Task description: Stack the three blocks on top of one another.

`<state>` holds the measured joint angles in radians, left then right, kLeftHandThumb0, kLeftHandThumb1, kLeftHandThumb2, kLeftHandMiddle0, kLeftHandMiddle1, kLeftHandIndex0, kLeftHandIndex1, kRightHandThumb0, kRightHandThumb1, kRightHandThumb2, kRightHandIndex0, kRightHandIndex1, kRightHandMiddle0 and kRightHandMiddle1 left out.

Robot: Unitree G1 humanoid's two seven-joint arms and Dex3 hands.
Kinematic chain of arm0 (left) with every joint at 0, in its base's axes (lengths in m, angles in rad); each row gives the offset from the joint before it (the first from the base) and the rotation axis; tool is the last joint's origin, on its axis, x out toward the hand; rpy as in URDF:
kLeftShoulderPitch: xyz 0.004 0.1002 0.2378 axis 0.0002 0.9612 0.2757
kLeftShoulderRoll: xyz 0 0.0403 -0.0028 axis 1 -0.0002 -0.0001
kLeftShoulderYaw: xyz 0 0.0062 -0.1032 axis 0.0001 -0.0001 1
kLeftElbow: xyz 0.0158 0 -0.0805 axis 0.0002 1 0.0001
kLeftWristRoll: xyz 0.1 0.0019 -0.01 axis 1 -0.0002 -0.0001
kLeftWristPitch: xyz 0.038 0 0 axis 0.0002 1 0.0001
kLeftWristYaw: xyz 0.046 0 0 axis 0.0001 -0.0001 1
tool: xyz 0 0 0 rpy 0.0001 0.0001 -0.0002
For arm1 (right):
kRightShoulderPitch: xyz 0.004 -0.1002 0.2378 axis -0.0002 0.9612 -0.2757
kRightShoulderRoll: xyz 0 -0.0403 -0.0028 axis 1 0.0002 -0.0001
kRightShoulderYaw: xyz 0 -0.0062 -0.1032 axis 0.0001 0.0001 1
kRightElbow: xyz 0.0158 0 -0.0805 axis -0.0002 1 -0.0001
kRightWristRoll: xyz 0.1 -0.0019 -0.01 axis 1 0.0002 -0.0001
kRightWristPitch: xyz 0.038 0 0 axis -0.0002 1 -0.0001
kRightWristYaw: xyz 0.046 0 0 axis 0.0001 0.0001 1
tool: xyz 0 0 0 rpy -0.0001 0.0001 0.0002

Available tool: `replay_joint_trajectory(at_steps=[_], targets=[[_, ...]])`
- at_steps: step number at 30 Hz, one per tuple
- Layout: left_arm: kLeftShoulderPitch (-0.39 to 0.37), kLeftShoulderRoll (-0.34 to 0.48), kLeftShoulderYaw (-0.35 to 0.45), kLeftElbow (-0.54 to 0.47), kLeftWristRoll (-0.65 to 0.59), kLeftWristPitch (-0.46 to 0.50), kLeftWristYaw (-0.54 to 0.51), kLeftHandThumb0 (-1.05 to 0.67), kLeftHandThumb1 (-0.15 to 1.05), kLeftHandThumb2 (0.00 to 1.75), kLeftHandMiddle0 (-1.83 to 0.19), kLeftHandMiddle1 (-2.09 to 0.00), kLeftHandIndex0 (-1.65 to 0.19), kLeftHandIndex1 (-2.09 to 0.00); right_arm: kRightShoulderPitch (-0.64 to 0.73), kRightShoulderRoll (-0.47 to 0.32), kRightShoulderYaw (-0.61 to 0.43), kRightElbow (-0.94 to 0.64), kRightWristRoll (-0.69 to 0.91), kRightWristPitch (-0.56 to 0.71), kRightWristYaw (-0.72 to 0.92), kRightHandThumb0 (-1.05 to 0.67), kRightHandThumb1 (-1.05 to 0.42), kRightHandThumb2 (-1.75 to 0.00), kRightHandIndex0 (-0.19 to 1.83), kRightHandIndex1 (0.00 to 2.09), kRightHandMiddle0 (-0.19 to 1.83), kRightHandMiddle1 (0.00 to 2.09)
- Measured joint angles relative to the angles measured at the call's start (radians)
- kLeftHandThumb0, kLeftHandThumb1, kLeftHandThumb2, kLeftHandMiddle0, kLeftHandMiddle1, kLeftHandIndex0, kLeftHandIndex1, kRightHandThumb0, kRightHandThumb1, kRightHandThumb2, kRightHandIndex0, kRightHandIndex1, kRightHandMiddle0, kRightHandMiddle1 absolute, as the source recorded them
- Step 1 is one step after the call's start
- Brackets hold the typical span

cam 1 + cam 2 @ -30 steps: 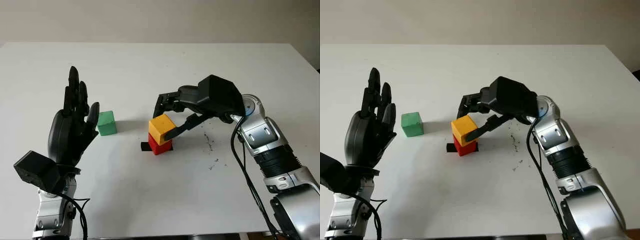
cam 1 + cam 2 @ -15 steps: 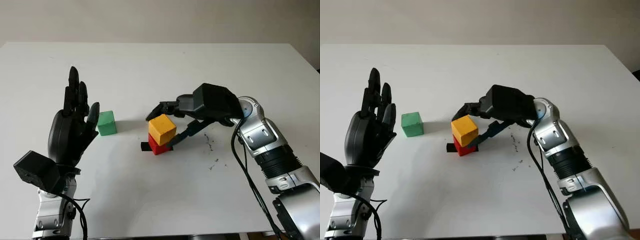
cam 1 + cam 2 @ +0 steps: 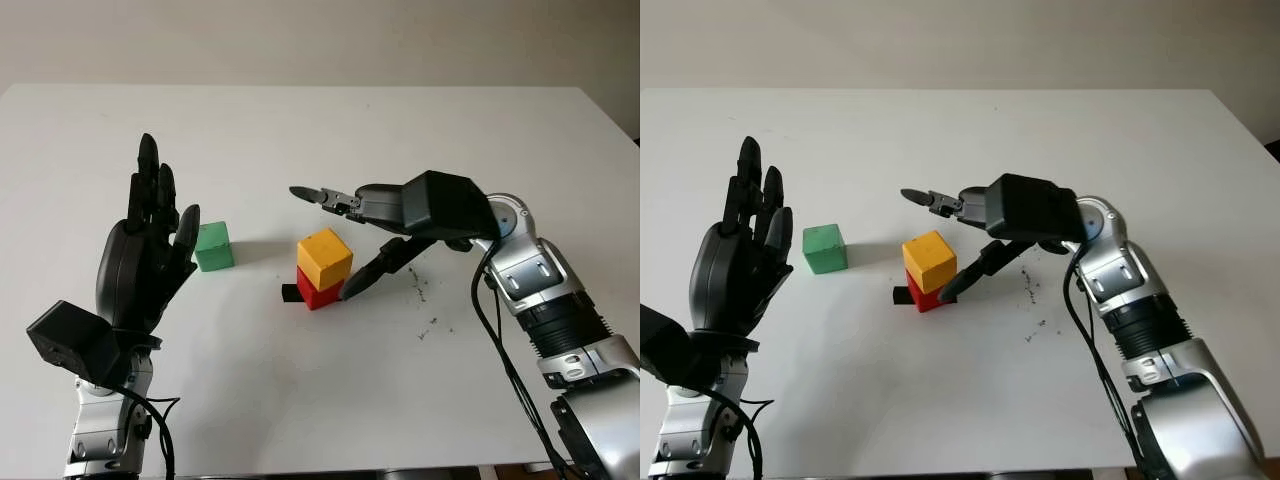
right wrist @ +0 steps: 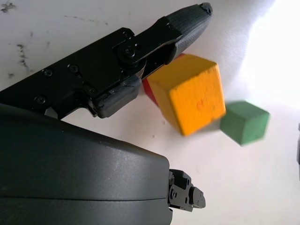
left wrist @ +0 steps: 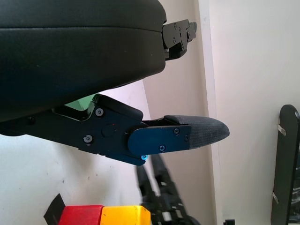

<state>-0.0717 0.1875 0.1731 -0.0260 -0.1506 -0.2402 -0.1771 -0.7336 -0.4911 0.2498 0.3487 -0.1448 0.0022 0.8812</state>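
Nearest the tabletop's front edge, toward its left corner, the left hand stands raised above the surface, palm turned toward the middle, open and holding nothing. Its fingers point up and away from the front edge.

Farther in, about midway between the front and back edges, the yellow block sits on the red block, turned a little so its corners do not line up with the one beneath. The red block sits on the tabletop over a small black mark that shows on both sides of it. In the right wrist view the yellow block covers most of the red block.

The right hand reaches in from the right edge, released, with nothing grasped. One finger slants down to the tabletop just right of the red block; whether it touches the block cannot be told. The other fingers stretch out above and behind the stack, apart from the yellow block.

The green block rests alone on the tabletop, left of the stack and slightly farther back, close beside the left hand's fingertips but not touching them. A few dark specks mark the surface right of the stack.
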Motion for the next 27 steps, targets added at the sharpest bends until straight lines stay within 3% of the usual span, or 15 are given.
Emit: replay_joint_trajectory(at_steps=[3,4,6,7,10,17,27], targets=[[0.0,0.0,0.0,0.0,0.0,0.001,0.002,-0.7,1.05,0.46,0.19,0.0,0.19,0.0,-0.001,-0.027,-0.057,-0.003,0.063,0.018,0.017,-0.99,-0.91,-0.08,-0.19,0.0,-0.19,0.0],[0.0,0.0,0.0,0.0,0.0,0.001,0.003,-0.7,1.05,0.46,0.19,0.0,0.19,0.0,0.001,-0.029,-0.09,-0.01,0.098,0.044,0.013,-1.01,-0.99,-0.13,-0.19,0.0,-0.19,0.0],[0.0,-0.001,0.0,0.0,-0.002,0.0,0.002,-0.7,1.05,0.45,0.19,0.0,0.19,0.0,0.024,-0.026,-0.163,-0.044,0.161,0.079,-0.037,-1.02,-1.03,-0.37,-0.19,0.0,-0.19,0.0],[0.0,-0.001,0.0,0.0,-0.003,0.0,0.001,-0.7,1.05,0.46,0.19,0.0,0.19,0.0,0.041,-0.023,-0.195,-0.062,0.184,0.082,-0.068,-0.94,-1.04,-0.53,-0.19,0.0,-0.19,0.0],[0.0,-0.001,0.0,0.0,-0.009,0.001,-0.005,-0.71,1.05,0.46,0.19,0.0,0.19,0.0,0.116,0.014,-0.272,-0.135,0.24,0.115,-0.18,-0.85,-1.05,-0.68,-0.19,0.0,-0.19,0.0],[0.0,0.001,0.001,0.001,-0.015,-0.002,-0.013,-0.7,1.05,0.47,0.19,0.0,0.19,0.0,0.252,0.137,-0.331,-0.204,0.303,0.227,-0.399,-0.79,-1.05,-0.81,-0.19,0.0,-0.19,0.0],[0.0,0.023,0.01,0.003,-0.02,0.0,-0.041,-0.7,1.05,0.48,0.19,0.0,0.19,0.0,0.328,0.261,-0.344,-0.145,0.307,0.202,-0.557,-0.8,-1.05,-0.84,-0.19,0.0,-0.19,0.0]])
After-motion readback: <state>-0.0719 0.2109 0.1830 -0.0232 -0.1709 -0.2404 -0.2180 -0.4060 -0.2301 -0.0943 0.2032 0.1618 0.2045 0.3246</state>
